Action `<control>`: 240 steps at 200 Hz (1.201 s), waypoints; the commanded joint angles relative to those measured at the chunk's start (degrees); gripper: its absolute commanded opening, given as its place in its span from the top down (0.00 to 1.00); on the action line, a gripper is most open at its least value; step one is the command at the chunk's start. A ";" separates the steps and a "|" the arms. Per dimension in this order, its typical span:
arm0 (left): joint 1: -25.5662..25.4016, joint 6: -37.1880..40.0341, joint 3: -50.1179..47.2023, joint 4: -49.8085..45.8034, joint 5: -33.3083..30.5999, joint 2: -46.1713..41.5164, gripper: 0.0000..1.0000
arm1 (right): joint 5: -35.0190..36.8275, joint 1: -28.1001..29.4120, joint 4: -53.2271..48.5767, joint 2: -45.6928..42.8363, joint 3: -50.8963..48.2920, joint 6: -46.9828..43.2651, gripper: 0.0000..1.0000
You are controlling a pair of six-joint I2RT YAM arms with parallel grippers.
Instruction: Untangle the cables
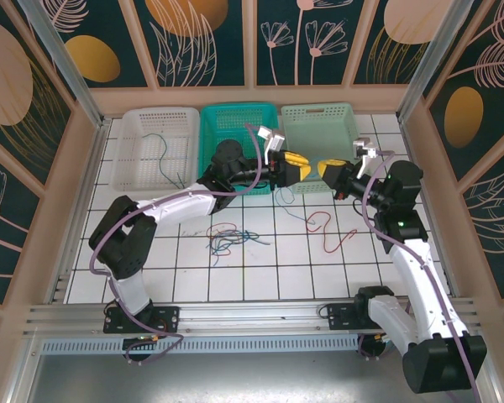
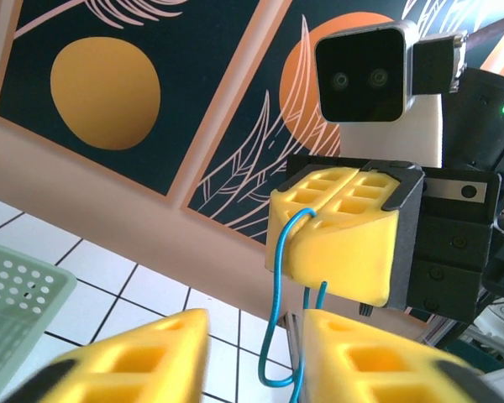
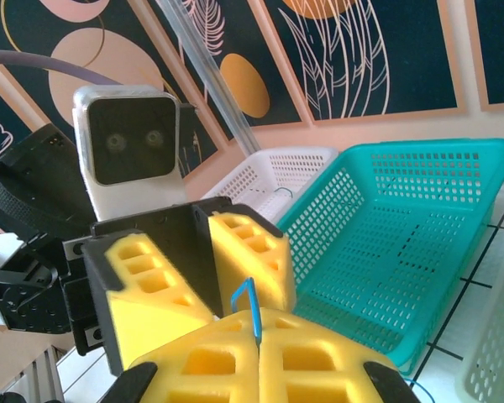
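Holding the blue cable (image 2: 275,311) aloft at the far side, near the teal basket (image 1: 235,126) and green basket (image 1: 319,126). My right claw (image 3: 257,332) is clamped on it. My left claw (image 2: 256,344) is partly spread, the strand hanging in its gap. The tangle (image 1: 227,237) and the red cable (image 1: 323,223) lie on the surface (image 1: 269,269).

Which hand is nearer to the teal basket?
Left. The left hand is just off the near right corner of the teal basket; the right hand, shut on a blue cable, is farther right.

Bright even light, blurred foregrounds
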 commanded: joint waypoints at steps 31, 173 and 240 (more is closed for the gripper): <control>0.05 2.43 2.56 -1.34 0.58 0.58 0.96 | 0.69 1.05 0.36 0.16 2.58 -0.71 1.00; -3.21 31.93 8.09 -37.84 -34.12 -0.50 1.00 | 1.52 1.03 -6.55 0.55 5.68 -0.24 1.00; -3.49 33.05 2.41 -33.21 -57.34 -6.46 1.00 | 5.02 0.94 -19.93 0.86 9.08 -7.15 1.00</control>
